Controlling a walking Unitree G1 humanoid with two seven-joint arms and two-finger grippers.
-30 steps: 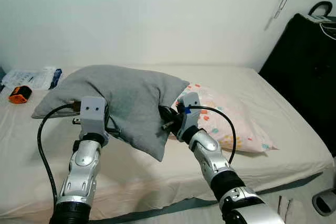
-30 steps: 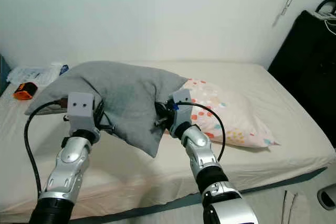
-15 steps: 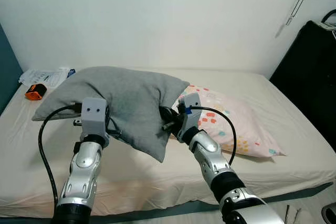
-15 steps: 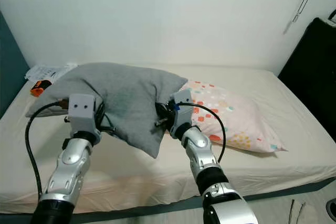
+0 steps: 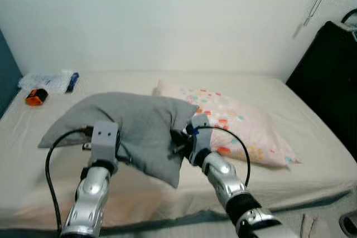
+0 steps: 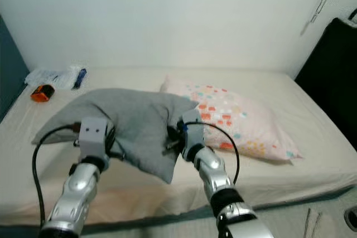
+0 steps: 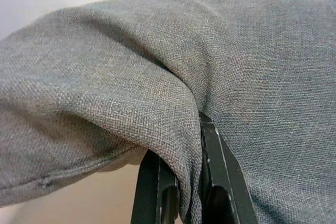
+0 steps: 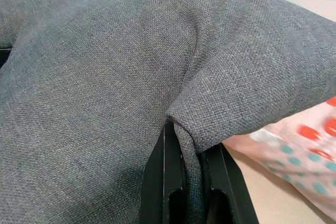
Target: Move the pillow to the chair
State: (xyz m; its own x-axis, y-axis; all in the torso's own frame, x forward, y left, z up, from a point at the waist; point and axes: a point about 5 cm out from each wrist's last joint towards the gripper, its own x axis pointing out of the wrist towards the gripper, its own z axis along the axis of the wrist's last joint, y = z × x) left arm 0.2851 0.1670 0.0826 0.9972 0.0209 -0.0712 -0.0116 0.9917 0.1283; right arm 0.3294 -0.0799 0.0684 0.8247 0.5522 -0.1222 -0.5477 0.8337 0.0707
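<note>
Grey pillow (image 5: 131, 129) (pinched by left hand (image 7: 186, 203) and right hand (image 8: 190, 182)) now clear of the spotted pillow (image 5: 240, 124).

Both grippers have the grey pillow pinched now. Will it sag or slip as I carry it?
The grey pillow is probably floppy: its lower corner droops between the left gripper and right gripper. Each pinches just a fold of woven cloth, so it may creep loose. It looks light for its bulk.

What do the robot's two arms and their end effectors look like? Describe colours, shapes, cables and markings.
Both arms are jointed silver metal with black collars. A grey box with two small dark dots tops the left wrist; a black cable loops off each wrist. The right wrist carries a blue mark. Each end effector has two long black fingers.
</note>
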